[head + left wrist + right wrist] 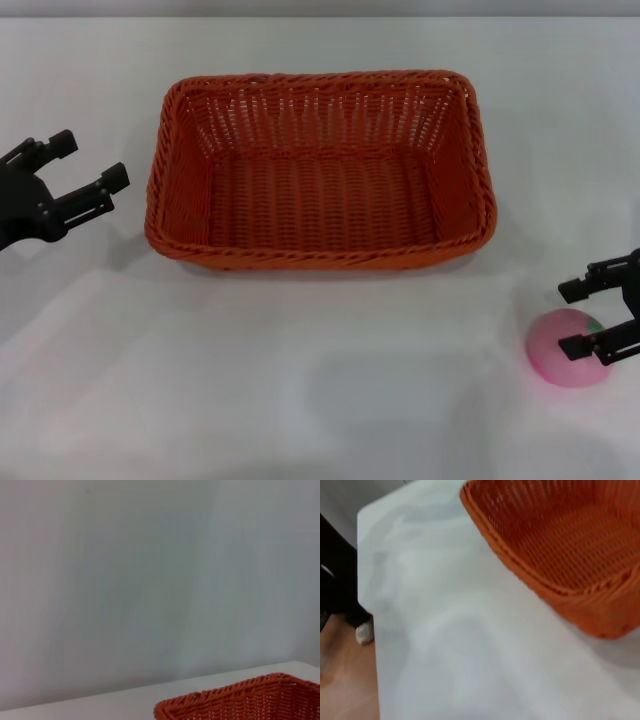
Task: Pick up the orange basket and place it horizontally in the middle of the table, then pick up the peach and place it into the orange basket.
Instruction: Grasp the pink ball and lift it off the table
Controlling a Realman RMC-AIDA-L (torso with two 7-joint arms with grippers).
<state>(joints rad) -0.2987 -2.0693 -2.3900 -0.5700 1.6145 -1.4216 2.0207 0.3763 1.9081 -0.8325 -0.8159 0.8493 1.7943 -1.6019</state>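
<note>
The left claw hangs spread and empty by the tabletop's left edge. The orange basket lies lengthwise mid-tabletop, toward the far edge. By the right edge, the right claw stands spread around the peach.

One basket sits on one bench. One peach lies there too. Two end effectors show: the left end effector and the right end effector.
</note>
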